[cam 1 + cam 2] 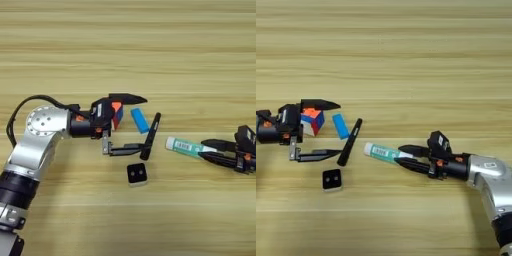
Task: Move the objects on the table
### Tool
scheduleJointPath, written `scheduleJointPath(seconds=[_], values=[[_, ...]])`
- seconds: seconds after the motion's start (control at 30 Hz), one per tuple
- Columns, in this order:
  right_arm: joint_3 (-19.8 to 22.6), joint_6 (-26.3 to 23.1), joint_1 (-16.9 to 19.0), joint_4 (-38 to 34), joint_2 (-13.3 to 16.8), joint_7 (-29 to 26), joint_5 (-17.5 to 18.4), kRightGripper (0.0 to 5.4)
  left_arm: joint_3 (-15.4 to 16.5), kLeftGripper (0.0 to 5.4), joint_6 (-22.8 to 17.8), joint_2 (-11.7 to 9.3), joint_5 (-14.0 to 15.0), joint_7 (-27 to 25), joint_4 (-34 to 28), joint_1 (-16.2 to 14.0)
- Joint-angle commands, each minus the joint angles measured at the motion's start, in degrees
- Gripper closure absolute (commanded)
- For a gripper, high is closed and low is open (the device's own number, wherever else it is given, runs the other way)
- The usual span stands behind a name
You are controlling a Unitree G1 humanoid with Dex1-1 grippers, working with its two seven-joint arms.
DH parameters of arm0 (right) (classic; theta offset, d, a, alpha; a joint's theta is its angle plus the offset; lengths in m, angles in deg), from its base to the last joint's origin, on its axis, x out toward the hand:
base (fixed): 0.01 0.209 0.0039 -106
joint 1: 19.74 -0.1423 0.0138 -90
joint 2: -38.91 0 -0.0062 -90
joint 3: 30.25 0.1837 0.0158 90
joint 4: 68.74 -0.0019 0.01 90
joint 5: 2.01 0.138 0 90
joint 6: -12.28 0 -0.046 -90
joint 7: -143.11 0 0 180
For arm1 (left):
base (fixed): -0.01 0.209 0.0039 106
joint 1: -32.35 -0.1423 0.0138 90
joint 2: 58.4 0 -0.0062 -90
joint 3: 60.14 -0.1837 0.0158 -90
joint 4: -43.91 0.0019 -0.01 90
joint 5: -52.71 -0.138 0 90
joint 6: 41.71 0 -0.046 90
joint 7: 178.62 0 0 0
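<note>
The objects lay in a loose group on the light-brown wooden tabletop [406,60] with its long grain stripes, all around the middle. The multicoloured puzzle cube [311,121] sat at the left, partly beneath the raised left claw [335,128], whose two black fingers were spread wide: the far finger reached over the cube's far side and the near finger stretched out well above the tabletop, its tip close to the lower end of the black pen [350,141]. The claw was released, gripping nothing. Just right of the cube lay the flat blue block [340,126], tilted, and right of it the pen lay slanted, its upper end pointing far and right. Nearer than these, apart from them, stood the small black-and-white cube with two dots [332,179].

The white-and-green glue-stick tube [381,152] lay right of the pen, its white cap end pointing left. The right claw [401,155] came in from the right with its fingers on either side of the tube's right end; whether they pressed on it could not be told.
</note>
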Motion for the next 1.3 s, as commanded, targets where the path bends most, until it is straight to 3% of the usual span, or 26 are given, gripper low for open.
scheduleJointPath(seconds=[0.03,0.33,0.67,0.7,1.03,1.3], values=[[0.32,0.88,-1.33,1.84,-0.26,-0.39,-0.97,3.78,0.55,0.0,0.31,-0.83,-0.01,-0.29,-0.11,1.17],[-0.05,2.92,-2.36,7.65,-0.92,-0.48,-2.43,3.84,0.52,0.0,0.35,-0.81,-0.06,-0.29,-0.07,1.39],[-0.52,3.89,-2.46,8.87,-1.23,-0.46,-3.2,3.84,0.35,0.0,0.47,-0.68,-0.22,-0.24,0.1,1.21],[-0.45,3.86,-2.43,8.62,-1.25,-0.68,-3.0,3.48,0.34,0.0,0.48,-0.66,-0.23,-0.24,0.14,1.22],[0.52,2.28,-2.0,4.99,-0.86,-2.03,-1.48,2.43,0.14,0.0,0.43,-0.45,-0.35,-0.07,0.13,1.19],[3.15,-0.85,-2.61,-0.47,-2.03,-2.33,3.26,1.54,0.08,0.0,0.54,-0.32,-0.4,0.01,0.34,1.19]])
